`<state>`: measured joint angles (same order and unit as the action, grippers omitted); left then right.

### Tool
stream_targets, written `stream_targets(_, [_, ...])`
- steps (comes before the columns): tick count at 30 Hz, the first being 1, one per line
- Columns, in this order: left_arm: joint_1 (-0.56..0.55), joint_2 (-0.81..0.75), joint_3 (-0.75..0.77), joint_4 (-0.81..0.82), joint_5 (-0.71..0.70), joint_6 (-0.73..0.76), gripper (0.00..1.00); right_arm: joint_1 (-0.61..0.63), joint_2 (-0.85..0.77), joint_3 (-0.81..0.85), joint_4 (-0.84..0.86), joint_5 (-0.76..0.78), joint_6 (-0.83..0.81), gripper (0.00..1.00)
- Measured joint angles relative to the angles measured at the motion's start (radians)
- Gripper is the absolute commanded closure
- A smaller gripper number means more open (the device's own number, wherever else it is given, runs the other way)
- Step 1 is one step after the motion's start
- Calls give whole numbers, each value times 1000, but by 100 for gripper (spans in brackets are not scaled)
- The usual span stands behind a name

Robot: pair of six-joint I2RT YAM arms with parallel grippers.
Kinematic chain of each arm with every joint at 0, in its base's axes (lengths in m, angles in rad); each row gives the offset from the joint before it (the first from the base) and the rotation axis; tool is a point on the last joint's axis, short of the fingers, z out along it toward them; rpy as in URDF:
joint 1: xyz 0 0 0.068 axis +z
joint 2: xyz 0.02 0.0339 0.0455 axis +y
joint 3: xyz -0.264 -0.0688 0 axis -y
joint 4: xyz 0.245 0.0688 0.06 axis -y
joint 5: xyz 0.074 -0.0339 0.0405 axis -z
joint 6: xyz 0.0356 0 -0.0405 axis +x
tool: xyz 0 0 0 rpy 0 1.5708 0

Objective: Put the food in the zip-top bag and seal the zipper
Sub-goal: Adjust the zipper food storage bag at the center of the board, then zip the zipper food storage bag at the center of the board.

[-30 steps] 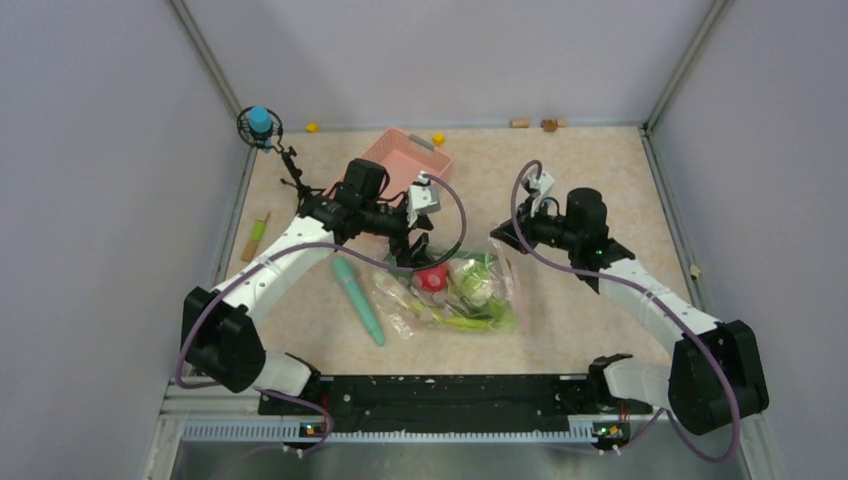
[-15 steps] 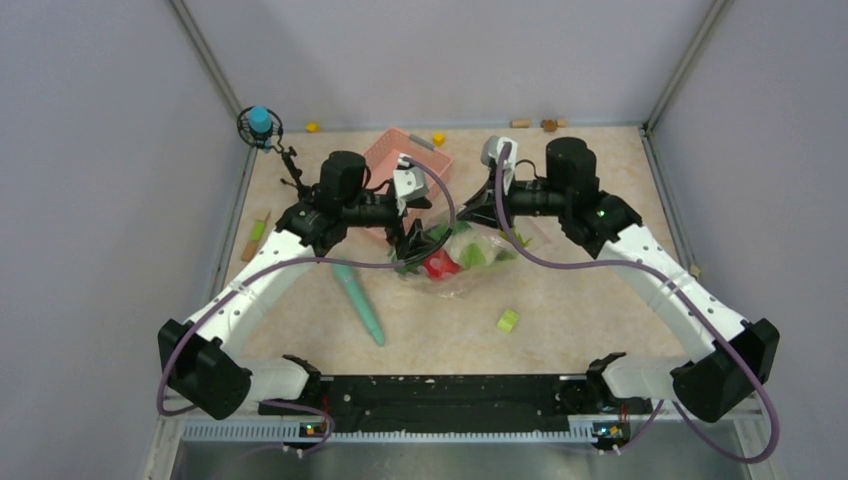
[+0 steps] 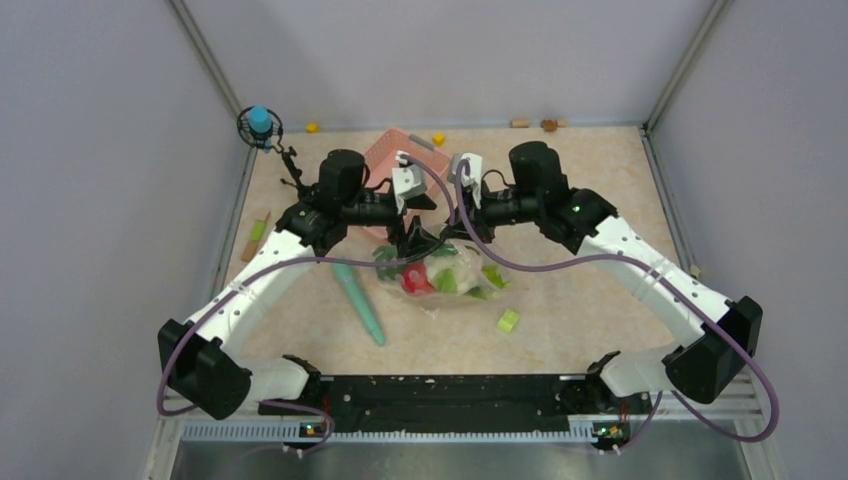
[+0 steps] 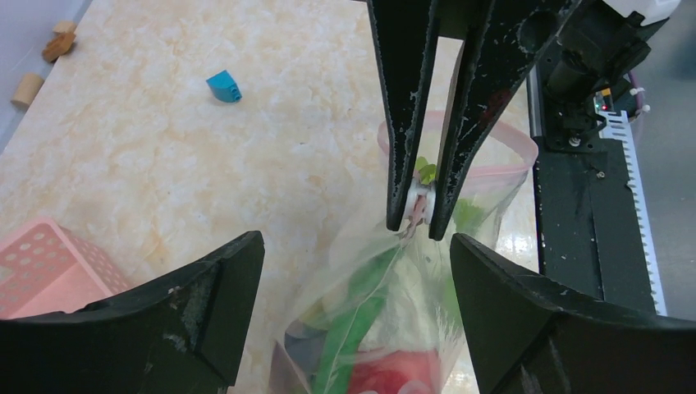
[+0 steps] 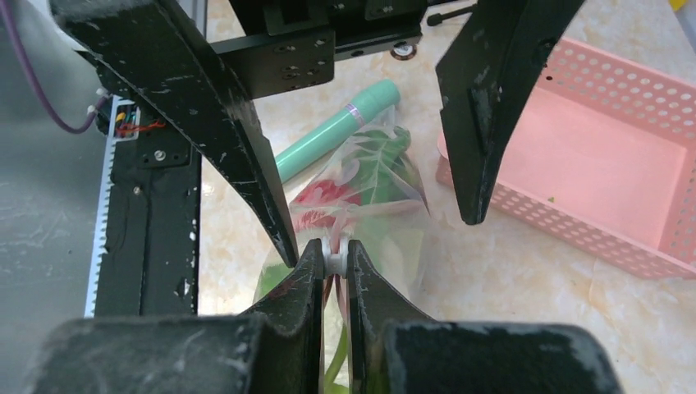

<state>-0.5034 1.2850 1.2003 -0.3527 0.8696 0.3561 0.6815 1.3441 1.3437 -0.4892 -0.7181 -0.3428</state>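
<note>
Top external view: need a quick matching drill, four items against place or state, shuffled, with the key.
1. left tool
2. right tool
3. teal stick
4. yellow-green block

A. shut on the zipper
B. lying flat, left of the zip-top bag
C. open, astride the bag's top
D. loose on the table, near right of the bag

Pairs: 1-C, 2-A, 3-B, 4-D

Both claws are black, flecked white: left claw [image 4: 353, 246], right claw [image 5: 335, 254]. Between them, a clear zip-top bag [image 3: 445, 280] with a pink zipper [image 4: 492, 168]; red tomato [image 3: 414, 280] and green leaves [image 5: 382, 168] show through. Beyond the right claw, a pink hole-dotted basket [image 5: 574, 222] and a teal stick [image 5: 336, 131]. The desk [image 4: 164, 148] is marbled beige.
</note>
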Motion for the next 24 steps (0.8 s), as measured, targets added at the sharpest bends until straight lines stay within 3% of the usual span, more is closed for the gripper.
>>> stream_targets(4, [0,3,6,-47,58,87,12,10,9,46,-68,-24,-44,100])
stream_targets(8, [0,26,44,-136,127,192,27,12,28,119,-146,-39,-92,100])
stream_targets(12, [-1,35,65,-163,167,229,35,12,69,220,-220,-51,-143,100])
stream_targets(17, [-4,50,100,-168,176,214,62,12,114,307,-282,-57,-192,100])
stream_targets(21, [-10,51,101,-163,152,177,100,12,117,312,-305,-42,-209,97])
stream_targets(24, [-12,43,73,-109,107,129,100,12,112,299,-302,-10,-211,88])
